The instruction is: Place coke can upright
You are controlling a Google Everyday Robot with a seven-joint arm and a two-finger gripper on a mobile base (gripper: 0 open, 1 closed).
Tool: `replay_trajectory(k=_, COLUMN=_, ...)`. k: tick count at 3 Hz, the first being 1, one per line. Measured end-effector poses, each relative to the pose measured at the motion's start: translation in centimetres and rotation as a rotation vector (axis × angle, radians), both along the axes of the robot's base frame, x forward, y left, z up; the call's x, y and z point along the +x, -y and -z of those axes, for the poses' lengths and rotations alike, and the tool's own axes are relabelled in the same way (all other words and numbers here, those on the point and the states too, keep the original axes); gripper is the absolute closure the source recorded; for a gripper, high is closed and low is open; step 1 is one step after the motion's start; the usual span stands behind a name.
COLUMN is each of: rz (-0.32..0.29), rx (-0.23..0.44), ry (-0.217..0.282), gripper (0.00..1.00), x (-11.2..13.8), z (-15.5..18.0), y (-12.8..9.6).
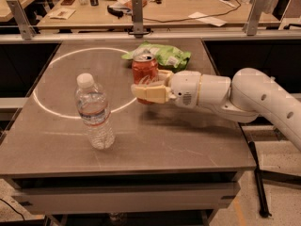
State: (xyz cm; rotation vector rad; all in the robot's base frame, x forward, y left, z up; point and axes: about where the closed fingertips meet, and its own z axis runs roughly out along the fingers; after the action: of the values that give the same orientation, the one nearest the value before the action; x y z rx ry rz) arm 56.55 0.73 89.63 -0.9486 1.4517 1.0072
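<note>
Coke can is upright in your gripper, fingers closed round its lower half. You can't tell if its base touches the table. Left to do: set down, release. Chip bag sits just behind the gripper, bottle well beyond its fingertips, nearer the front edge. Open tabletop lies under the arm for backing out.

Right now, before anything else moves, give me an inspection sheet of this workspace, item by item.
Surface: grey table, white ring showing on it.
Job's things: coke can upright; base showing just below the gripper's fingers.
Clutter: water bottle upright, front left; green chip bag behind the can.
Grippers: gripper closed around the coke can, mid-table.
Cables: black cable on the rear workbench.
Surroundings: rear workbench holds papers and small items.
</note>
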Motion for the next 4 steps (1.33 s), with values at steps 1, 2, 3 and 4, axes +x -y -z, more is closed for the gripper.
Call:
replay_trajectory(k=1, rz=-0.015, rx=0.000, ry=0.031, gripper=1.00, x=-0.5, z=1.1, y=0.2)
replay_trajectory(k=2, rz=-0.036, rx=-0.011, ry=0.030, gripper=1.00, x=-1.0, z=2.0, y=0.4)
replay_trajectory(k=3, rz=-0.055, rx=-0.022, ry=0.031, gripper=1.00, x=-1.4, z=2.4, y=0.5)
replay_trajectory(k=4, rz=-0.062, rx=-0.024, ry=0.032, gripper=0.82, x=-1.8, z=2.9, y=0.5)
